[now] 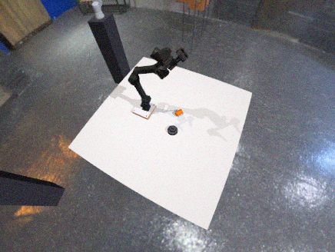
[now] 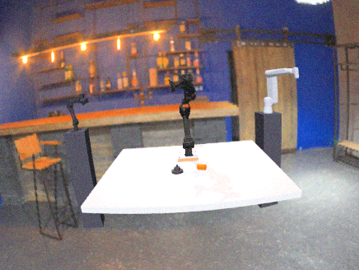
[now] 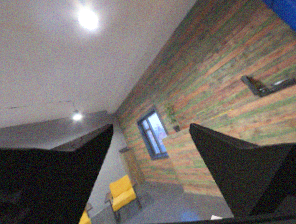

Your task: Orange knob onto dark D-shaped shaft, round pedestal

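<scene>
I had my gripper point(image 1: 177, 61) point(image 2: 172, 85) point(image 3: 152, 127) up high, its 2 fingers apart, while the orange knob point(image 1: 179, 112) point(image 2: 201, 166) lay near the round pedestal point(image 1: 172, 130) point(image 2: 177, 170).

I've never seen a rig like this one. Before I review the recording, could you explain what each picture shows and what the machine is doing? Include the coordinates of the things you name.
The machine is one black jointed robot arm point(image 1: 139, 87) point(image 2: 186, 128), standing on a white table point(image 1: 154, 161) point(image 2: 144, 197). Its hand is a two-fingered gripper point(image 3: 152, 127).

The top picture looks down on the table. The exterior picture faces the arm from across the table, with a bar behind it. The wrist picture comes from a camera near the gripper: the two dark shapes are its fingers, and beyond them are a wall, a window and a yellow chair.

On the table, an orange knob point(image 1: 179, 112) point(image 2: 201, 166) lies on its side, apart from a dark round pedestal point(image 1: 172, 130) point(image 2: 177, 170) with a short shaft. The gripper is open, raised and holding nothing.
</scene>
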`<act>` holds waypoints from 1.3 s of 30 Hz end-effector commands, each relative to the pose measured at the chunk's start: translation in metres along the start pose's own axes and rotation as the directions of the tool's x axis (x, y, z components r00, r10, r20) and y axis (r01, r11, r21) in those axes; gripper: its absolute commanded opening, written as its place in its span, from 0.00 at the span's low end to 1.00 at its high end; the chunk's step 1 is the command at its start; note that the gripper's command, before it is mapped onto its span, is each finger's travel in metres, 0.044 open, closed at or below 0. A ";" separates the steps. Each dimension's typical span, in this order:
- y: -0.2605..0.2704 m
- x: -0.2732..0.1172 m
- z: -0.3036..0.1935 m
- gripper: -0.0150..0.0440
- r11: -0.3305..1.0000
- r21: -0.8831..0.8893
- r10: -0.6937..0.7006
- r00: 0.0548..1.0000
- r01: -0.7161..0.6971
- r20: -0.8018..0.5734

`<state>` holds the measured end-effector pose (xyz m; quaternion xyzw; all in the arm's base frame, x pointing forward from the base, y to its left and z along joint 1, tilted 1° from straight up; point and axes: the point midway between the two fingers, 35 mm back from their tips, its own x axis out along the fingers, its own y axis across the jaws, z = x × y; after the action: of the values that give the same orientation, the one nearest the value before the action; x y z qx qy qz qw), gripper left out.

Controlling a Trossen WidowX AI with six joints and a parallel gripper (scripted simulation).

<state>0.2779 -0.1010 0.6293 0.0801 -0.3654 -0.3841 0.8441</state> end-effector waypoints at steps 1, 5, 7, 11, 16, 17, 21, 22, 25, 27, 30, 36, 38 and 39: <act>0.003 0.000 -0.005 0.98 1.000 -0.011 0.010 1.000 -0.010 -0.012; 0.039 -0.014 -0.089 1.00 0.969 -0.162 0.148 0.965 -0.185 -0.215; 0.048 -0.021 -0.118 1.00 0.942 -0.222 0.179 0.938 -0.250 -0.296; 0.063 -0.052 -0.199 1.00 0.815 -0.362 0.220 0.819 -0.453 -0.530; 0.058 -0.124 -0.305 1.00 0.532 -0.391 0.162 0.543 -0.751 -0.824; 0.053 -0.141 -0.323 1.00 0.468 -0.369 0.133 0.476 -0.803 -0.869; 0.024 -0.214 -0.378 1.00 0.223 -0.198 -0.028 0.197 -0.954 -0.980; 0.016 -0.233 -0.388 1.00 0.169 -0.137 -0.076 0.125 -0.976 -0.989; -0.014 -0.289 -0.406 1.00 0.031 0.074 -0.243 -0.079 -0.997 -0.967; -0.037 -0.324 -0.409 1.00 -0.035 0.231 -0.368 -0.202 -0.972 -0.908; -0.074 -0.372 -0.400 1.00 -0.080 0.470 -0.561 -0.350 -0.879 -0.750; -0.101 -0.393 -0.385 1.00 -0.069 0.611 -0.677 -0.413 -0.788 -0.609; -0.101 -0.393 -0.385 1.00 -0.069 0.611 -0.677 -0.413 -0.788 -0.609; -0.102 -0.394 -0.386 1.00 -0.069 0.611 -0.677 -0.413 -0.788 -0.609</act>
<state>0.3106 0.0501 0.0893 -0.3715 0.7187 0.2454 0.5340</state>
